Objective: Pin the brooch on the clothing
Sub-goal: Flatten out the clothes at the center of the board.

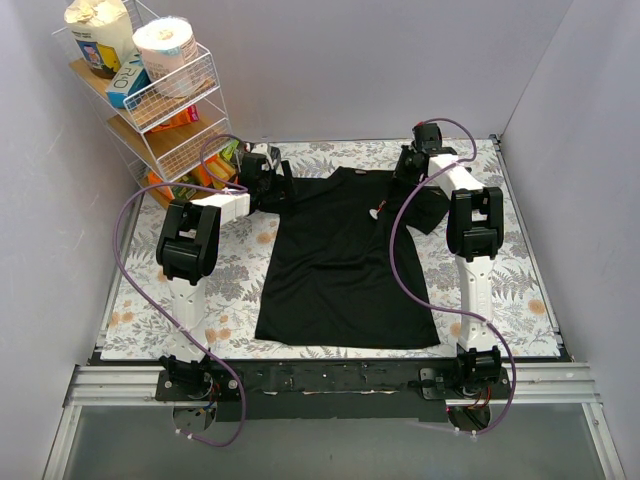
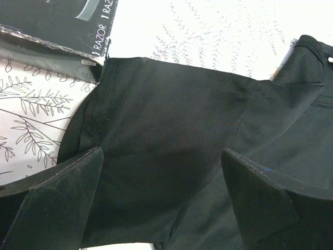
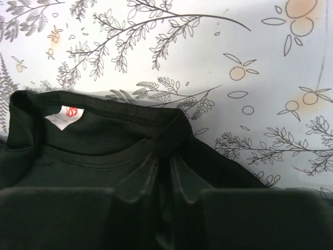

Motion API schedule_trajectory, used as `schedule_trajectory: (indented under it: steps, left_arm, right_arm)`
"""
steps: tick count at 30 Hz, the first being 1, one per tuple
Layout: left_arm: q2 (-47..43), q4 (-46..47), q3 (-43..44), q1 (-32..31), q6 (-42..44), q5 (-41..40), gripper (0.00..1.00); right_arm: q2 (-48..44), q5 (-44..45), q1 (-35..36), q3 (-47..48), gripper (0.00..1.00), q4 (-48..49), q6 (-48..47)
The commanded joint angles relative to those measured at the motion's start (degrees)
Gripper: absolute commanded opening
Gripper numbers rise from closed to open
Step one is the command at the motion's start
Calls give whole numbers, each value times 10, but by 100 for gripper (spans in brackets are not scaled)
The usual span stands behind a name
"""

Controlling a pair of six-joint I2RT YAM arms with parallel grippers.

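The clothing, a black T-shirt (image 1: 340, 260), lies flat on the floral table, neck toward the back. Its collar with a pale label (image 3: 65, 115) shows in the right wrist view. My right gripper (image 3: 166, 192) is at the collar's right end (image 1: 408, 165), shut on a pinched fold of shirt fabric. My left gripper (image 2: 161, 156) hangs open just above the left sleeve (image 2: 156, 104), its fingers (image 2: 62, 198) wide apart with only cloth below (image 1: 262, 172). A tiny pale speck (image 1: 375, 212) on the chest may be the brooch; it is too small to tell.
A wire rack (image 1: 160, 100) with a toilet roll, boxes and packets stands at the back left. A black razor box (image 2: 52, 21) lies just beyond the left sleeve. Purple cables (image 1: 400, 260) trail over the shirt's right side. Grey walls close in three sides.
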Motion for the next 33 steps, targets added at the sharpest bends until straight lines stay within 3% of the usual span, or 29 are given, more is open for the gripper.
schedule_trajectory:
  steps: [1, 6, 9, 15, 22, 29, 33]
  left_arm:
    - [-14, -73, -10, 37, 2, -44, 98]
    - [-14, -71, 26, 23, 35, 13, 98]
    - [-20, -80, 46, 12, 41, 17, 98]
    - [-33, -91, 71, -1, 51, 16, 98]
    - [-51, -99, 86, -31, 66, 25, 98]
    - [-41, -84, 103, -78, 94, 64, 98]
    - [7, -73, 145, -82, 89, 97, 98]
  right_arm:
    - [-12, -46, -9, 13, 29, 27, -54]
    - [-81, -95, -9, -16, 53, 30, -97]
    - [-157, -88, -8, -87, 57, 23, -117]
    - [-304, -45, -9, -274, 59, 28, -138]
    - [-366, -4, -8, -399, 59, 24, -136]
    - [-360, 7, -8, -426, 59, 22, -129]
    - [-343, 4, -7, -427, 59, 29, -124]
